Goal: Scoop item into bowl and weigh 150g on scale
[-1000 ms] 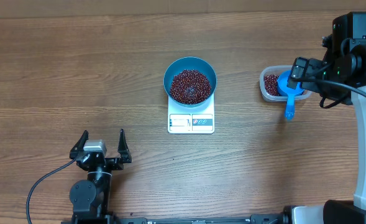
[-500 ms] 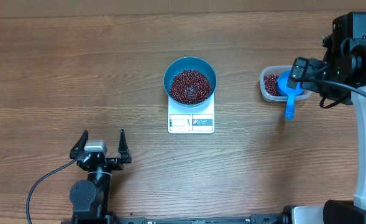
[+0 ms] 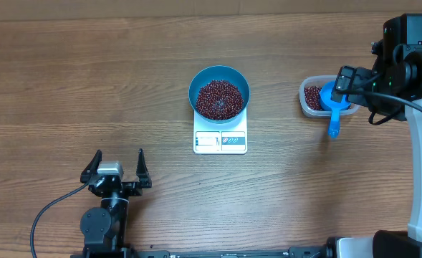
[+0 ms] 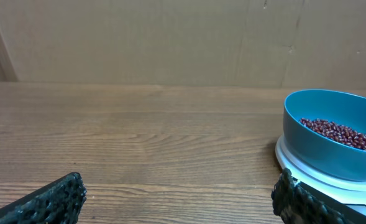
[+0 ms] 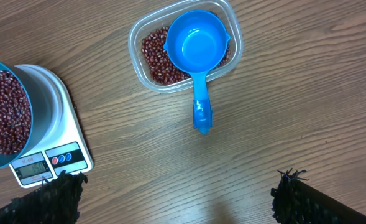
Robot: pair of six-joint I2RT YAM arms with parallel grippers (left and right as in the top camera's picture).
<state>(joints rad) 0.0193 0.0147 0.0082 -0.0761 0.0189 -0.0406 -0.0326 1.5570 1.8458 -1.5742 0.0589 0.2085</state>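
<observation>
**Wood counter, loaded bowl, both claws free**

Brown wood-grain counter [image 3: 67, 79] carries everything, with a plain cardboard wall behind it in the left wrist view. At its middle the blue bowl [image 3: 219, 92] sits on the white scale [image 3: 220, 140], and a heap of red-brown beans [image 3: 218, 99] fills it well up the wall. Well to the right stands a clear tub [image 3: 305, 106] with more beans, and the blue scoop [image 5: 196, 45] lies cup-up across it, its handle sticking out over the rim toward the near edge.

The right claw [image 5: 178, 186] hangs above the tub with its jaws spread wide, gripping nothing. The left claw [image 3: 119, 159] is parked near-left, also wide open and empty, well apart from the scale.

The filling looks close to done, so the step in hand is probably checking the weight. The display [image 5: 32, 167] is too small to read. If it is short, grip the scoop mid-handle, take a shallow load and tip it slowly, low over the bowl's middle. Neither the bowl nor the scale should be touched, since any pressure would falsify the reading.
</observation>
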